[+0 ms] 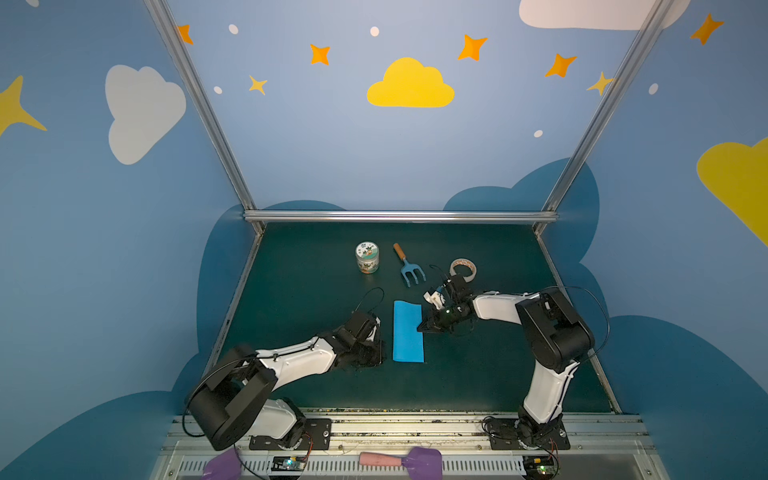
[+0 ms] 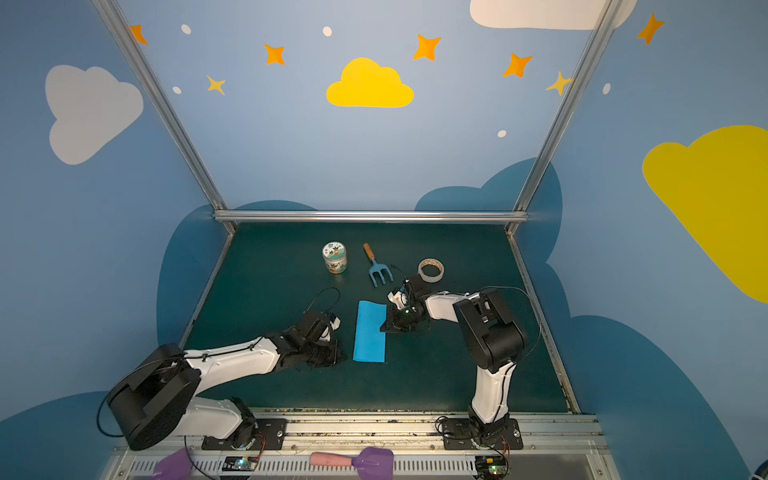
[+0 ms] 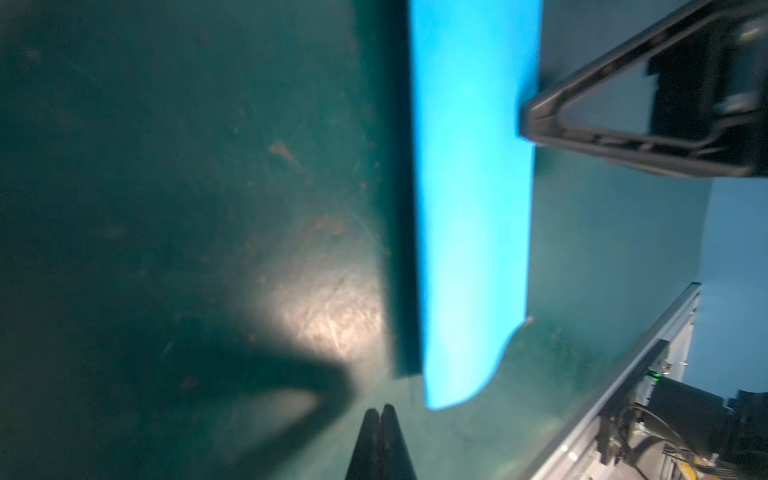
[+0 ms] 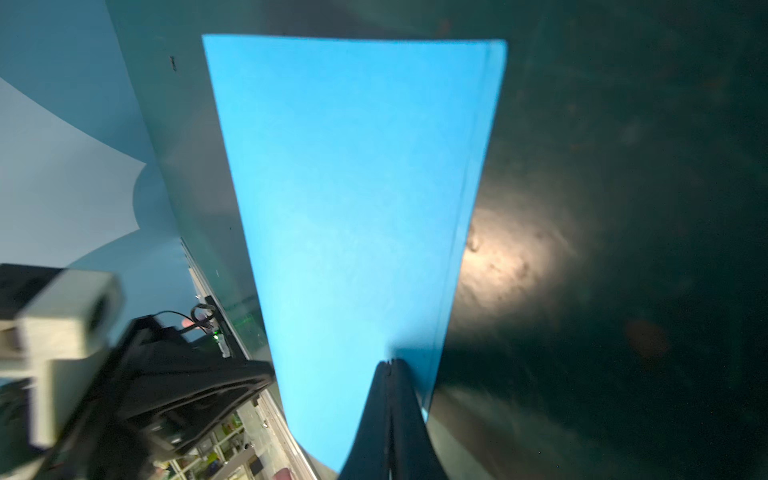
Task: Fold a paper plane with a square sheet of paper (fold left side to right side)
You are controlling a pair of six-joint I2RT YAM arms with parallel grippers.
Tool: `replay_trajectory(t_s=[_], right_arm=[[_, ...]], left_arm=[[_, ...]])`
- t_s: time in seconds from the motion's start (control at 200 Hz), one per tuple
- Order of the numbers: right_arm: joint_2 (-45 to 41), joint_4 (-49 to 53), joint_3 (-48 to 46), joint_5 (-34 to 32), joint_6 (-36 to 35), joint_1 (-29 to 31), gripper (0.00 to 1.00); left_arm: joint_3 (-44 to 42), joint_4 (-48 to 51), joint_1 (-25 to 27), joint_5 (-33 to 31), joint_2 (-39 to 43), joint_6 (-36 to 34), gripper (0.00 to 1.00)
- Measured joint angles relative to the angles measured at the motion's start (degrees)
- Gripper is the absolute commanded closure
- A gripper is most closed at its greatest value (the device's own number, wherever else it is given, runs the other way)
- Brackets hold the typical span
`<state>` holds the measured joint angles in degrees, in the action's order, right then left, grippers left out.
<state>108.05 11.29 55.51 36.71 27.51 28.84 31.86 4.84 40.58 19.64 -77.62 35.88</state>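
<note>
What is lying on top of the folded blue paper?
Only the tip of the shut right gripper, over the paper near its right edge. The mat under it is covered.

At middle of the counter (image 1: 498, 374), the square sheet of paper (image 1: 408, 332); behind it, from left to right, jar (image 1: 367, 257), fork (image 1: 409, 266), tape roll (image 1: 463, 269); just left of its near corner, left jaws; at its right edge, right jaws.

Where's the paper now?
In both top views the square sheet of paper lies mid-table, folded narrow, between the left gripper and right gripper, nearer than the fork.
</note>
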Motion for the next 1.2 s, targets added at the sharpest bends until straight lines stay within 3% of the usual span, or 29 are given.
replay_trajectory(t_s=[0.185, 0.375, 0.501, 0.716, 1.201], right_arm=[[0.15, 3.54, 2.19, -2.27, -3.61, 0.52, 1.00], [0.37, 4.52, 2.80, -2.91, -4.46, 0.52, 1.00], [0.42, 4.50, 2.80, -2.84, -4.42, 0.52, 1.00], [0.42, 4.42, 2.78, -2.82, -4.39, 0.52, 1.00], [0.39, 3.85, 2.43, -2.49, -4.09, 0.42, 1.00]], left_arm=[[12.07, 4.28, -1.07, -1.16, -2.29, -1.81, 0.96], [26.58, 5.77, -5.40, 2.12, -15.85, -8.00, 0.96], [31.34, 7.30, -8.07, 5.14, -23.58, -11.87, 0.96], [33.18, 9.77, -10.51, 7.74, -28.81, -15.74, 0.96], [30.95, 7.58, -10.82, 7.91, -31.93, -15.32, 0.96]])
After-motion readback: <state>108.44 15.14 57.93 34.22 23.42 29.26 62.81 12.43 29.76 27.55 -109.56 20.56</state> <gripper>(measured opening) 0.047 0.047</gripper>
